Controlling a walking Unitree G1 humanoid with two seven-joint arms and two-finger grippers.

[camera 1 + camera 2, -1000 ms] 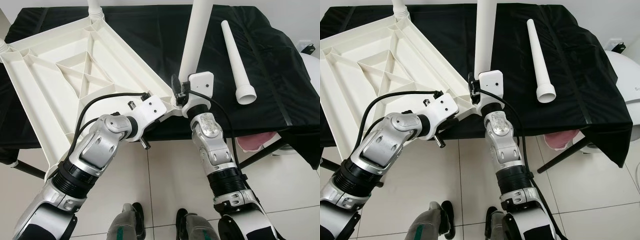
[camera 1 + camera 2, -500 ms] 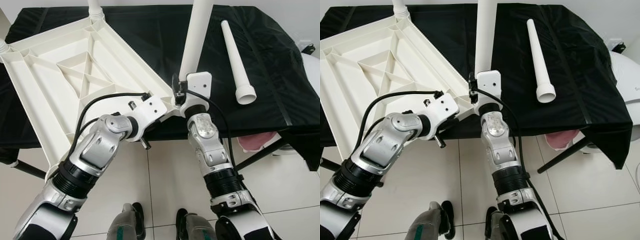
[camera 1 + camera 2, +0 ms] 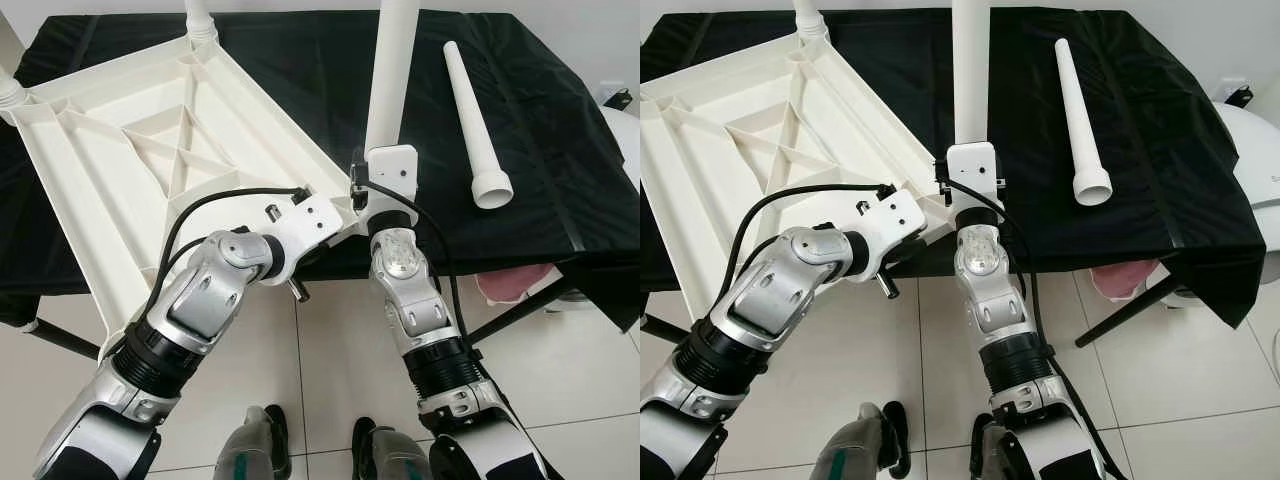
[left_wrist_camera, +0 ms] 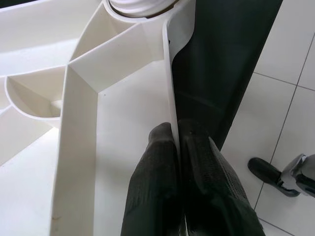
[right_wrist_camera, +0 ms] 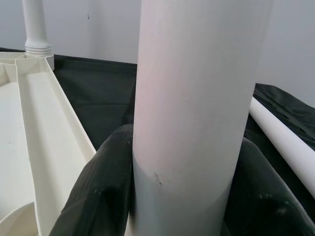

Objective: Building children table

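2 grippers busy: left gripper (image 4: 179, 167) pinches the upturned tabletop (image 3: 150, 160) rim on the black-covered table (image 3: 560, 150), right gripper (image 5: 182, 187) clamps the upright leg (image 3: 388, 80) at its corner socket, so next looks like turning it to screw it in.

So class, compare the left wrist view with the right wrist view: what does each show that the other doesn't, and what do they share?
Left wrist view alone: the left gripper with fingers pinching the tabletop rim, plus floor tiles and a shoe.

Right wrist view alone: the right gripper clamped around the upright leg, another fitted leg at a far corner, and the loose leg.

Both: the upturned white tabletop and the black cloth.
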